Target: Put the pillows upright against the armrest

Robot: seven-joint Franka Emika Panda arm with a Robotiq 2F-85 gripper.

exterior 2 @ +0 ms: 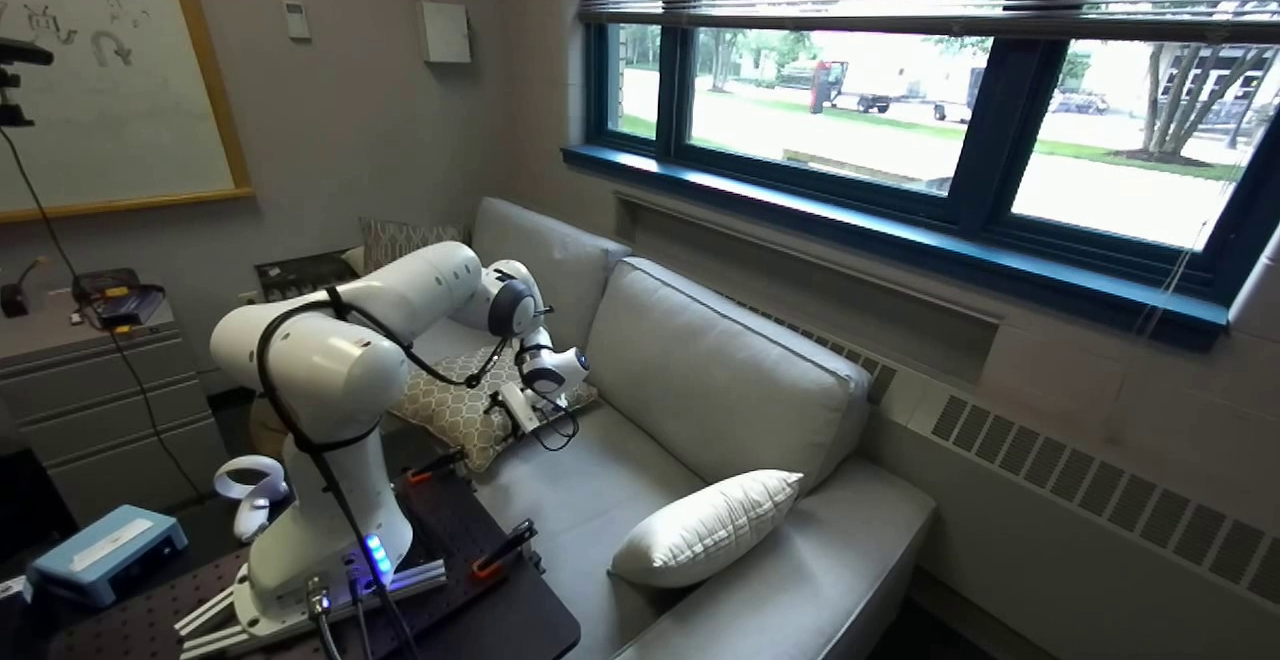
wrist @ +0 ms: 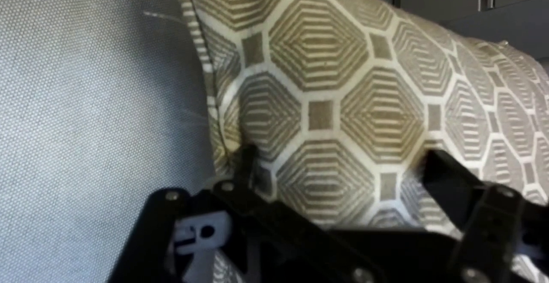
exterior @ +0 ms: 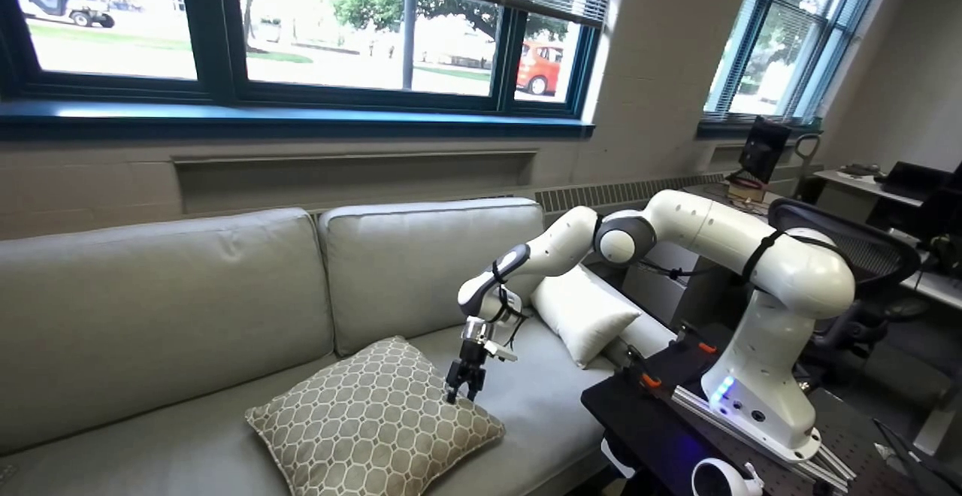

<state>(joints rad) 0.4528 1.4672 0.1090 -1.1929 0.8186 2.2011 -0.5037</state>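
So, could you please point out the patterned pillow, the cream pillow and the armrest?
Patterned pillow (exterior: 376, 419): in an exterior view, its upward face.
Cream pillow (exterior 2: 706, 530): in an exterior view, its plump middle.
Armrest (exterior 2: 805, 578): in an exterior view, its top surface.

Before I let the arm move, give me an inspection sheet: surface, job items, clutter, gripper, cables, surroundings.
Surface: pale grey couch seat, woven cover.
Job items: tan lattice pillow lying on the seat, not upright, away from the armrest; cream pillow tilted beside the armrest.
Clutter: white handheld controller and blue box near the robot's base.
Gripper: open, low over the tan lattice pillow near its edge; contact unclear.
Cables: black cable running along the arm.
Surroundings: windows, office chair, whiteboard.
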